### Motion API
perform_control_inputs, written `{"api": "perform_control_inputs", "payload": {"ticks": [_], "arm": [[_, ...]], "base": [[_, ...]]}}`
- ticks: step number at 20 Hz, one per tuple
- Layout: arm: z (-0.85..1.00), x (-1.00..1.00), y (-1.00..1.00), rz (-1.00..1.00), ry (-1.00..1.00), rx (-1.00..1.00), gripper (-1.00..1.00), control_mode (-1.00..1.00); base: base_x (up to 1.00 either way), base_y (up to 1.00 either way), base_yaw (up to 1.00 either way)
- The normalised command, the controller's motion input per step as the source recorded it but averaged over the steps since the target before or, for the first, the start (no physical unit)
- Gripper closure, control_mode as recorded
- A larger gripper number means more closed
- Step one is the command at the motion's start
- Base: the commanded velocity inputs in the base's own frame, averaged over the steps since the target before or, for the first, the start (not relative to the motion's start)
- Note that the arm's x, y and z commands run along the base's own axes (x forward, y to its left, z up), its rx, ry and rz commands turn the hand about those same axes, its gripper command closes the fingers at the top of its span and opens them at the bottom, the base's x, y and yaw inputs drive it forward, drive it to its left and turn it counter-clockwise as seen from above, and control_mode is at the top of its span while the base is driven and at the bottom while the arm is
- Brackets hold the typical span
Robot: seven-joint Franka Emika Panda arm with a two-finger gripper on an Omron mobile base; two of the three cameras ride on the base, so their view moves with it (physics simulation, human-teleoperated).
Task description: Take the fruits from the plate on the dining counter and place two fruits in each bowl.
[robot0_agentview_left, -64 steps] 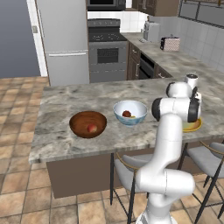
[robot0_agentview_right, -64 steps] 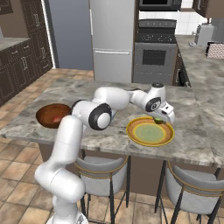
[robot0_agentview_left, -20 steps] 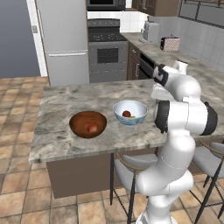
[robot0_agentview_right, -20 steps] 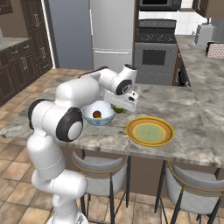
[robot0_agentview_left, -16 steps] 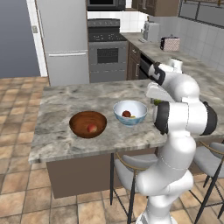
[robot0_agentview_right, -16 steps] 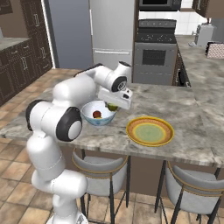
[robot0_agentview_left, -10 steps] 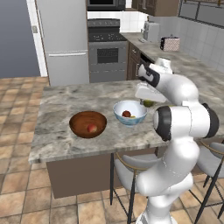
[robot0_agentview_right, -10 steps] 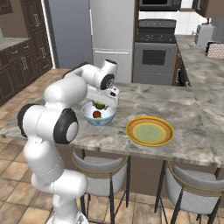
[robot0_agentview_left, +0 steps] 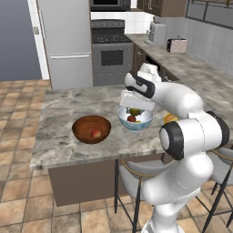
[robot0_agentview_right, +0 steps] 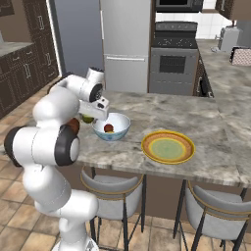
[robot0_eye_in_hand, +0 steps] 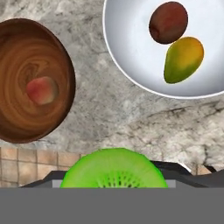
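Green fruit (robot0_eye_in_hand: 113,169) clamped between the fingers (robot0_eye_in_hand: 43,180).

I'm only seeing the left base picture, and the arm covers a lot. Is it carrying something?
Observer: Yes. In the hand view a bright green fruit sits clamped in the gripper.
Operator: What is in the white bowl?
Observer: The hand view shows two fruits in the white bowl: a dark red fruit and a yellow fruit.
Operator: And the plate behind the arm?
Observer: In the right base view the yellow plate has no fruit left on it.
Operator: And the brown one?
Observer: The brown bowl holds one reddish-peach fruit.
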Motion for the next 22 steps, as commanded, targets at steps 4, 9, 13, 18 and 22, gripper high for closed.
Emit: {"api": "perform_control_inputs", "payload": {"ticks": [4, 9, 13, 18, 22], "arm": [[0.00, 0.00, 0.83, 0.00, 0.00, 0.00, 1.00, -1.00], [0.00, 0.12, 0.83, 0.00, 0.00, 0.00, 1.00, -1.00], [0.00, 0.25, 0.60, 0.00, -0.02, -0.01, 1.00, -1.00], [-0.11, 0.20, 0.21, 0.00, -0.08, -0.05, 1.00, -1.00], [-0.32, 0.11, 0.27, 0.00, -0.06, -0.08, 1.00, -1.00]], "base": [[0.00, 0.00, 0.00], [0.00, 0.00, 0.00], [0.00, 0.00, 0.00], [0.00, 0.00, 0.00], [0.00, 0.00, 0.00]]}}
